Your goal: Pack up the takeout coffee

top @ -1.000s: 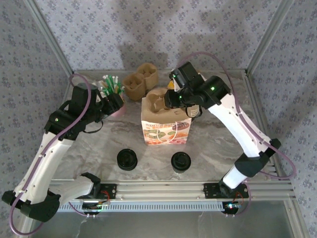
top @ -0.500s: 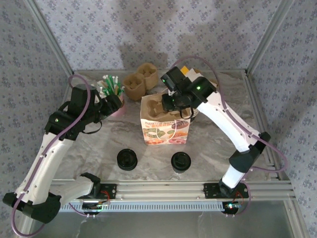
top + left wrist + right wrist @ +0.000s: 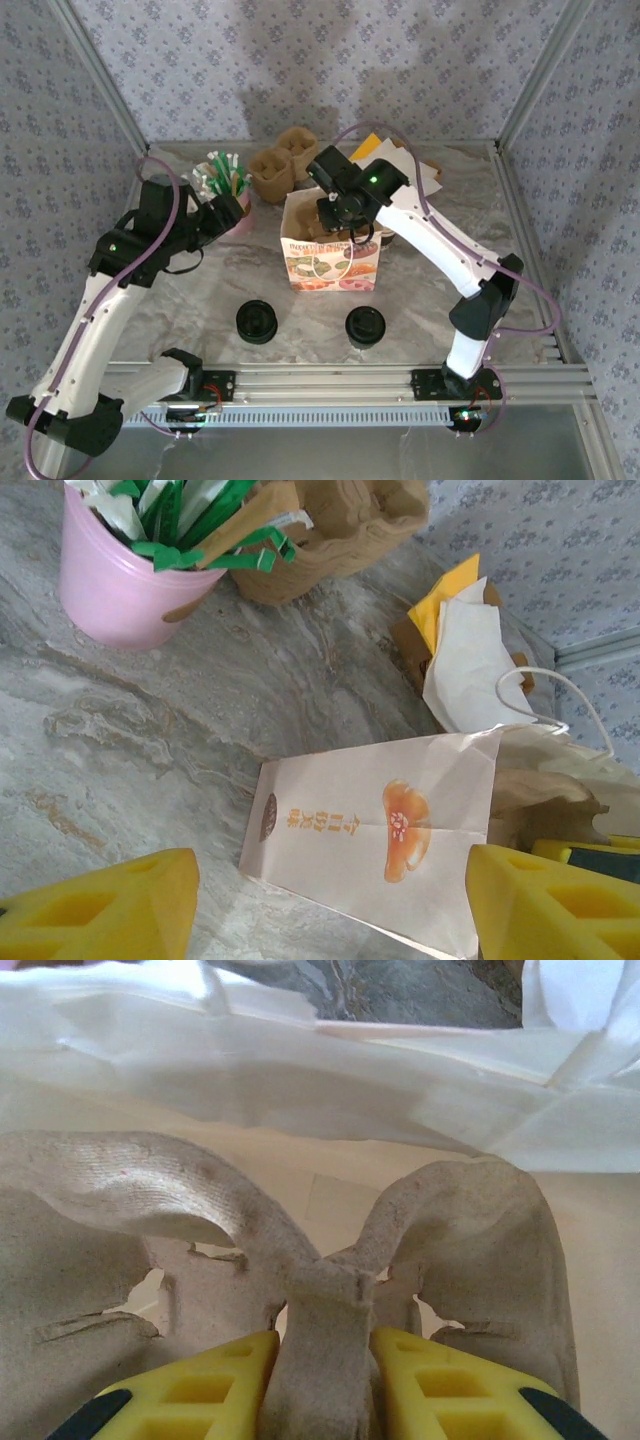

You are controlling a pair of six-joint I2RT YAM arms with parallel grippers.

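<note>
- The right hand (image 3: 322, 1365) is pinching the middle ridge of a pulp cup carrier (image 3: 120, 1210) with its jaws narrow, holding it inside the paper bag (image 3: 335, 268).
- The left hand (image 3: 330, 905) is hanging wide and holding nothing above the tabletop (image 3: 150, 740), near a pink cup (image 3: 110, 590) of packets.
- The takeout coffee (image 3: 365, 326) is standing on the tabletop in front of the bag, well apart from both hands.

On the table (image 3: 430, 290) stand one printed bag (image 3: 330, 262), two pulp trays (image 3: 283, 163), two black lids (image 3: 365, 326), one pink cup (image 3: 110, 590) holding several green-and-white packets (image 3: 222, 170), and one napkin pile (image 3: 465, 670).
</note>
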